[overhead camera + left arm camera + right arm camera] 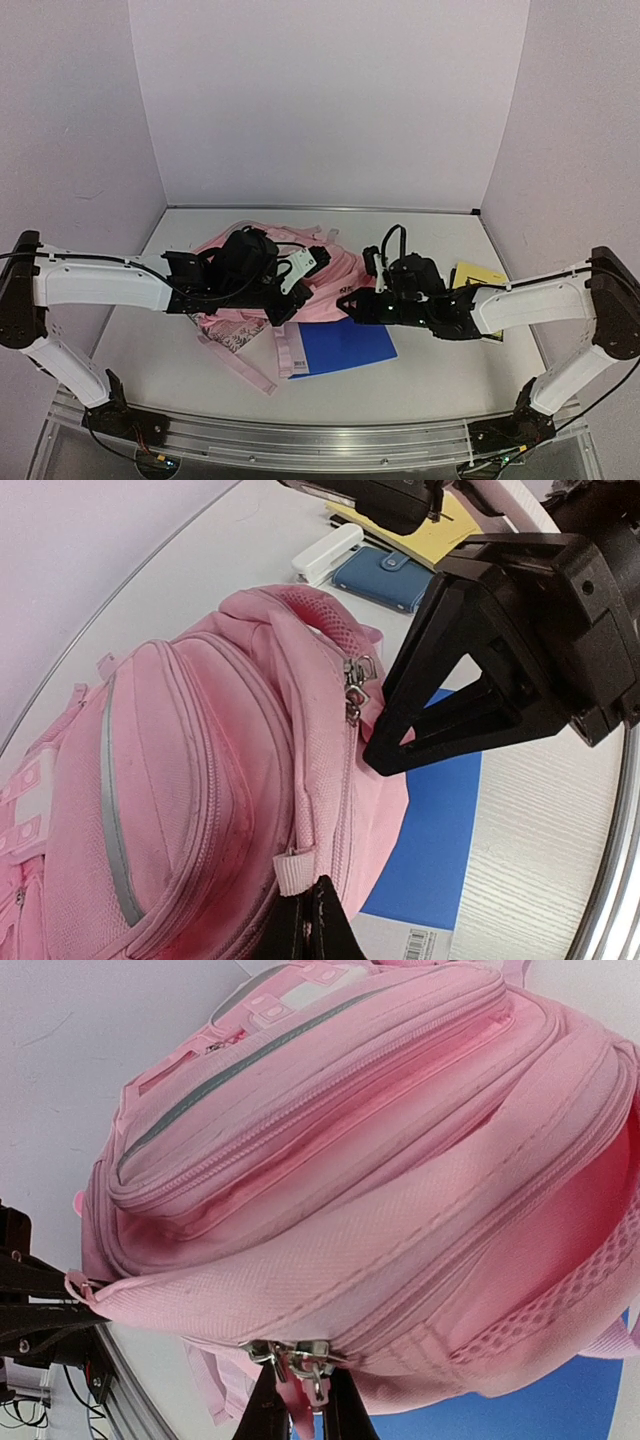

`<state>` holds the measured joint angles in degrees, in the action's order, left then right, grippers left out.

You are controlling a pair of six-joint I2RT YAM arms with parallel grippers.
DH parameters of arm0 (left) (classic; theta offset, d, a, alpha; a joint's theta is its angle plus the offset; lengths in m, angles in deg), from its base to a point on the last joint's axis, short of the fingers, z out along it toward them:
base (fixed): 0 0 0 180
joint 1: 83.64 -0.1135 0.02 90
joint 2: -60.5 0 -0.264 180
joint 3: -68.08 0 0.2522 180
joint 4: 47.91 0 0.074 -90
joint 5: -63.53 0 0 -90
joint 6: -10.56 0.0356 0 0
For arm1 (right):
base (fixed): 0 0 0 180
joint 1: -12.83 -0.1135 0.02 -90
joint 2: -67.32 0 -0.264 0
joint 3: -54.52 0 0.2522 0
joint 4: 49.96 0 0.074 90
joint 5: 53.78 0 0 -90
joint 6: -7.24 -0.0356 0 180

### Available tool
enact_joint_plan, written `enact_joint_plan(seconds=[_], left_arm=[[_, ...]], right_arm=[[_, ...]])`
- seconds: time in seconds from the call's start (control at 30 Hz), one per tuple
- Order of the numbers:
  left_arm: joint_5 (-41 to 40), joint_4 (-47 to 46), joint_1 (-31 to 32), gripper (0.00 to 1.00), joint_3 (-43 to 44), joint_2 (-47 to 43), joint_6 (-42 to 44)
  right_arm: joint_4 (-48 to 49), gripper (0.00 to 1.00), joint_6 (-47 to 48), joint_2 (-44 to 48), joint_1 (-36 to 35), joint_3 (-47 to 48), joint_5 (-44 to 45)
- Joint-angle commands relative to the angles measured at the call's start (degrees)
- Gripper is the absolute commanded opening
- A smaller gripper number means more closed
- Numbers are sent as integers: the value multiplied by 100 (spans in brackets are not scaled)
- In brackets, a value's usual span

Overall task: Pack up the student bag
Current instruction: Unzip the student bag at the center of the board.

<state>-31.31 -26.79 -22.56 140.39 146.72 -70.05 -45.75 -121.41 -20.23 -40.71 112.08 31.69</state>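
Observation:
The student bag (325,285), a soft pink backpack with grey-green trim, lies mid-table with its top toward the right arm. In the left wrist view my left gripper (312,890) is shut on a small pink fabric tab (294,871) at the end of the bag's main zip. My right gripper (305,1405) is shut on the pink tag of the metal zip pulls (298,1358) at the bag's top. The left wrist view also shows the right gripper's black fingers (440,725) touching the bag beside the zip pulls (355,685). The main zip looks closed.
A blue folder (345,345) with a white barcode strip lies partly under the bag's near side. A yellow pad (478,275), a white stapler (325,552) and a blue pouch (385,575) sit to the right. A patterned pink booklet (232,335) and loose straps lie at the near left.

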Motion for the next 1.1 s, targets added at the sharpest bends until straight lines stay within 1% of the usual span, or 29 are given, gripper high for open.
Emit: enact_joint_plan(seconds=[0.0,0.2,0.37,0.47,0.53,0.67,0.77,0.83,0.93,1.0,1.07], left_arm=[[-863,879,-80,0,-303,-698,-177],[-1180,969,-95,0,-715,-1244,-378],[-1327,1306,-168,0,-793,-1470,-493],[-1266,1442,-201,0,-754,-1578,-538],[-1062,1465,-213,1,-624,-1601,-573],[-372,1494,-219,16,-123,-1418,-686],[125,1402,-224,35,260,-1172,-758],[412,1306,-228,46,523,-1007,-785],[818,1179,-226,55,845,-659,-771],[925,1113,-228,60,1016,-387,-739],[928,1107,-232,63,1199,-97,-735]], right_arm=[[-418,0,49,-332,601,174,526],[-418,0,220,-693,741,372,113],[-436,0,455,-781,746,478,-178],[-451,0,679,-829,747,568,-690],[-450,0,795,-873,739,626,-1044],[-444,0,888,-882,716,690,-1441],[-444,0,903,-821,703,692,-1571],[-444,0,904,-769,685,677,-1616],[-437,0,898,-678,668,638,-1601],[-434,0,887,-618,667,599,-1570],[-424,0,876,-552,669,574,-1568]])
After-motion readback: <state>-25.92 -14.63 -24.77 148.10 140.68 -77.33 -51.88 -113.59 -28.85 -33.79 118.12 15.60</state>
